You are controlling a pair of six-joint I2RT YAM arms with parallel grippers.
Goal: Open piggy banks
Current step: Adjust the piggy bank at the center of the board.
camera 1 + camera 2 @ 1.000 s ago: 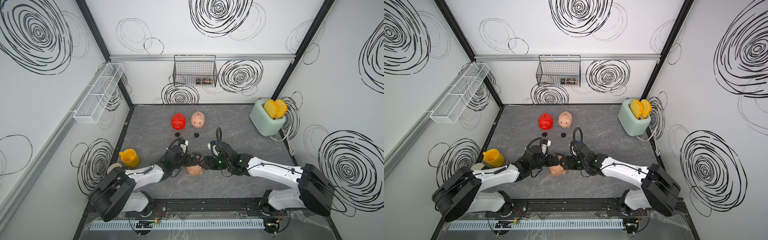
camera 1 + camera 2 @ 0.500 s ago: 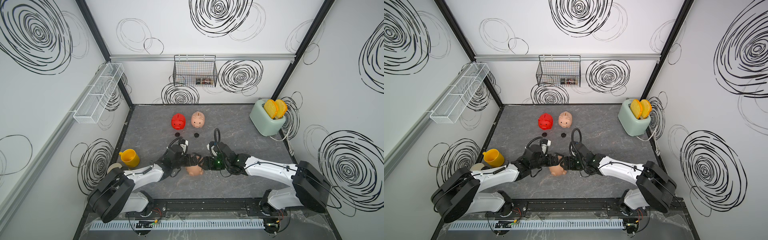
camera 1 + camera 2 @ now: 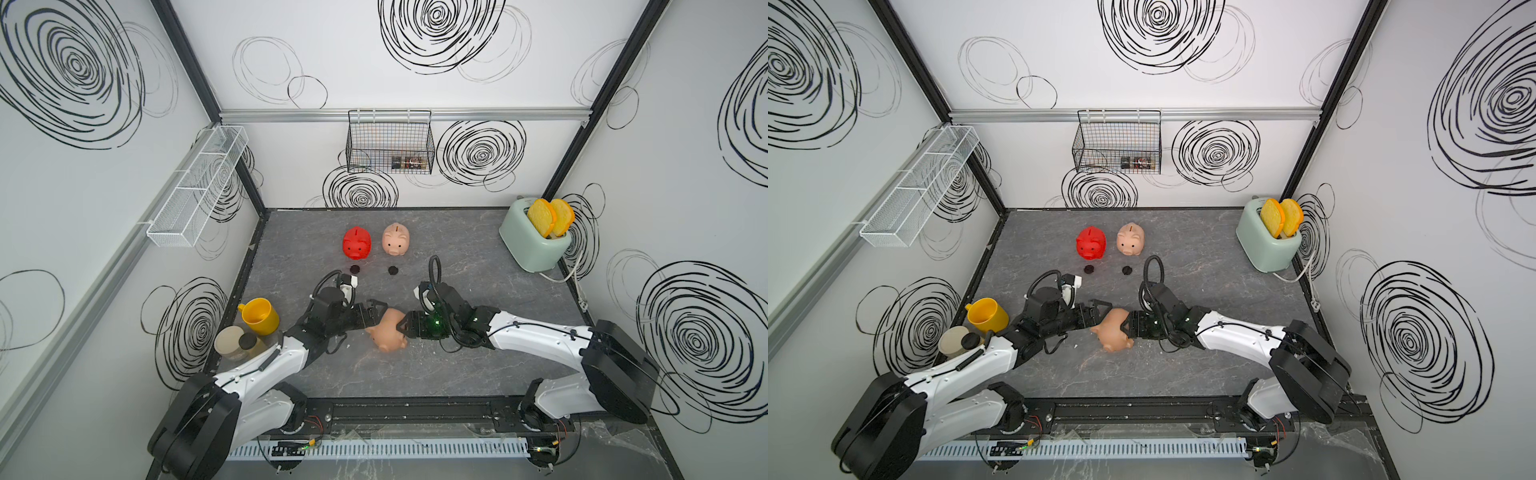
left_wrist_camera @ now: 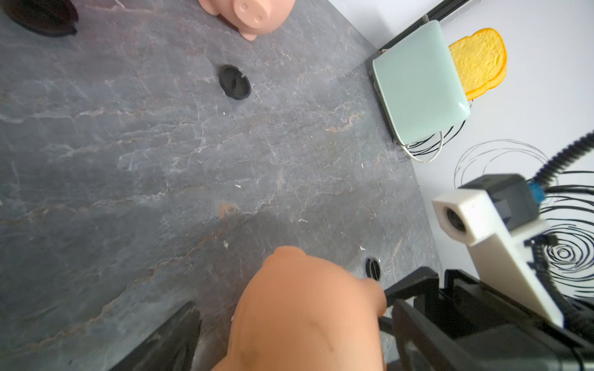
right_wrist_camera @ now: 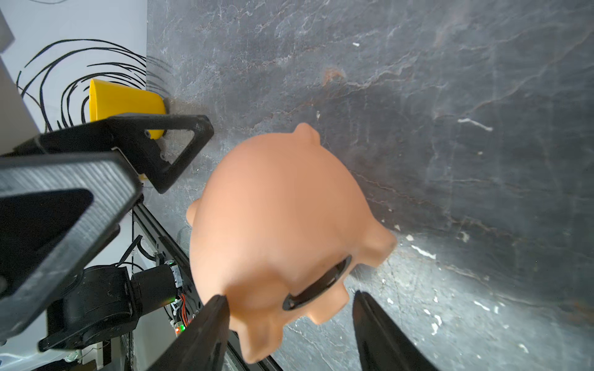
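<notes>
The peach-tan piggy bank (image 3: 388,332) lies on its side at the front middle of the table, between both grippers. My right gripper (image 5: 287,297) is open around its belly end. One finger (image 5: 212,318) touches the pig and the other stands apart. The black belly plug (image 5: 318,282) sits in the pig between them. My left gripper (image 3: 376,316) is open at the pig's other end, with a gap beside its finger (image 4: 167,337). The red piggy bank (image 3: 356,243) and pale pink piggy bank (image 3: 395,240) stand upright further back.
Two loose black plugs (image 3: 354,269) (image 3: 392,270) lie in front of the red and pink pigs. A yellow mug (image 3: 257,316) and a lidded jar (image 3: 232,343) stand at the left edge. A green toaster (image 3: 534,241) fills the back right corner.
My right gripper has narrowed its jaws around the peach-tan pig's belly end and edged slightly toward it. The left arm has shifted to the left, and the pig has barely moved.
</notes>
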